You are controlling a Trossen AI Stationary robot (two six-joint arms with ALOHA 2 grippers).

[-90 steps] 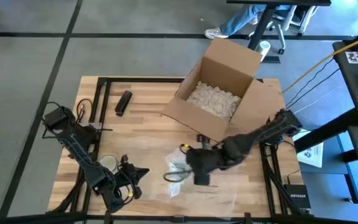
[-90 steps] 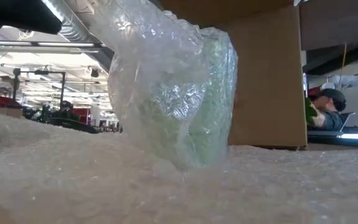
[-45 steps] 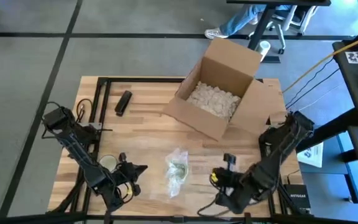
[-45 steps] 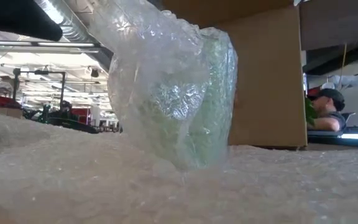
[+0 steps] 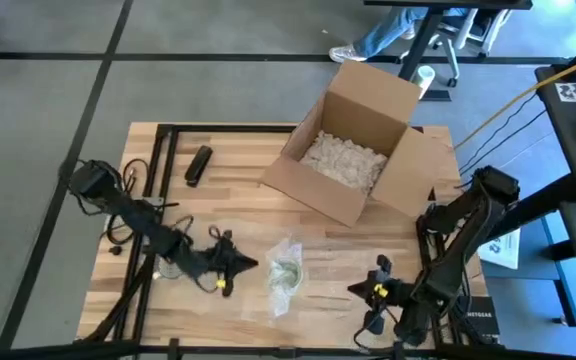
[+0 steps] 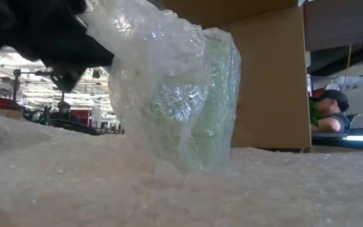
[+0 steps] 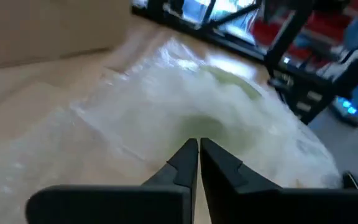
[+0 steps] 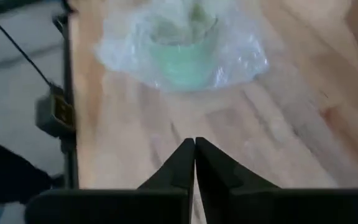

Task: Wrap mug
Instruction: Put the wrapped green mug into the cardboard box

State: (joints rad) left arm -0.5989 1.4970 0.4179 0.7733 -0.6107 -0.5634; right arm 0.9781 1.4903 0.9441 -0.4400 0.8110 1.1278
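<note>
The green mug [image 5: 287, 272] stands in the near middle of the table, loosely covered by clear bubble wrap [image 6: 162, 82] that bunches up above it; the wrap's lower part spreads flat on the table [image 6: 181, 189]. My left gripper [image 5: 256, 264] is shut, level, just left of the wrapped mug [image 7: 222, 106]. My right gripper [image 5: 352, 290] is shut and stands well clear to the mug's right, pointing at it [image 8: 182, 59]. My left gripper has its shut fingertips [image 7: 199, 149] right at the left side of the wrap around the mug, coming level from the table's left. I cannot tell whether they touch the wrap.
An open cardboard box [image 5: 353, 150] filled with packing peanuts stands at the far middle right. A black object [image 5: 198, 165] lies at the far left. Bare wood lies between the mug and my right gripper. A person [image 6: 329, 110] sits in the room behind.
My right gripper has drawn back from the wrapped mug toward the table's near right corner. My left gripper has come from the near left corner rightward up to the mug's left side. The wrapped mug has stayed in place.
</note>
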